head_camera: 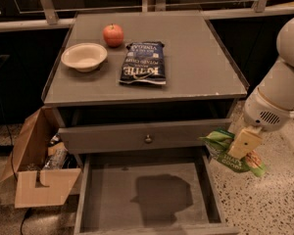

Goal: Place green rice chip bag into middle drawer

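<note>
Down at the lower right of the frame: gripper (243,144) clamped on the green rice chip bag (231,162), tan fingers pinched across its crinkled upper part, hanging from the white arm (279,94) that reaches in from the upper right corner. Bag held in the air just beside the cabinet's right edge, mostly over the speckled floor (274,209) and to the right of the middle drawer (81,195) — only its left tip overlapping that drawer's right wall in the picture. Middle drawer pulled out at bottom centre, with a dark shadow across its grey floor. Directly above it, a drawer front (112,137) with a small round knob (148,139). On the worktop (201,58) in the upper half: a red apple (113,35) and a pale bowl (84,56) toward the upper left, and a dark blue Kettle chip bag (143,62) lying flat just right of the bowl. At lower left, an open cardboard box (36,185) — standing on the floor beside the cabinet.
</note>
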Robot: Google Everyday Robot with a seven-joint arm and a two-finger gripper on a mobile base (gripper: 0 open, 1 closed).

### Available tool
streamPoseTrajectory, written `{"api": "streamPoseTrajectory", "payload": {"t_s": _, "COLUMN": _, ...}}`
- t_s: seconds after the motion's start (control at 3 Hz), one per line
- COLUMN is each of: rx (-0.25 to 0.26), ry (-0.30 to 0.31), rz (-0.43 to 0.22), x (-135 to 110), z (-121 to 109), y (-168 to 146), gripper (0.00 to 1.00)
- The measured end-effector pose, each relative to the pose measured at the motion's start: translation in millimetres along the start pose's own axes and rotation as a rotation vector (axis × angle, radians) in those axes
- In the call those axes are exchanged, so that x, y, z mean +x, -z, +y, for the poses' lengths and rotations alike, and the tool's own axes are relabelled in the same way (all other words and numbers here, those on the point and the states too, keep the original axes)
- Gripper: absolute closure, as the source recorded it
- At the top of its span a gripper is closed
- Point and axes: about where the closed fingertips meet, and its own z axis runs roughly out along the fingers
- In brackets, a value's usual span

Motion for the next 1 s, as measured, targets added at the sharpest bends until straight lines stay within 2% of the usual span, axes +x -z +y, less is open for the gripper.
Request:
{"api": "streamPoseTrajectory", "payload": {"t_s": 0.33, "rx": 0.000, "ry": 0.000, "rz": 0.000, "x": 0.0, "z": 0.0, "y": 0.0, "gripper": 1.00}}
{"api": "streamPoseTrajectory", "payload": {"t_s": 0.67, "rx": -0.050, "ry": -0.010, "rz": 0.014, "x": -1.0, "z": 14.9, "y": -36.3, "gripper": 1.00}}
{"api": "streamPoseTrajectory", "payload": {"t_s": 1.0, "rx": -0.121, "ry": -0.042, "rz": 0.034, "x": -1.7, "z": 30.0, "y": -91.4, "gripper": 1.00}}
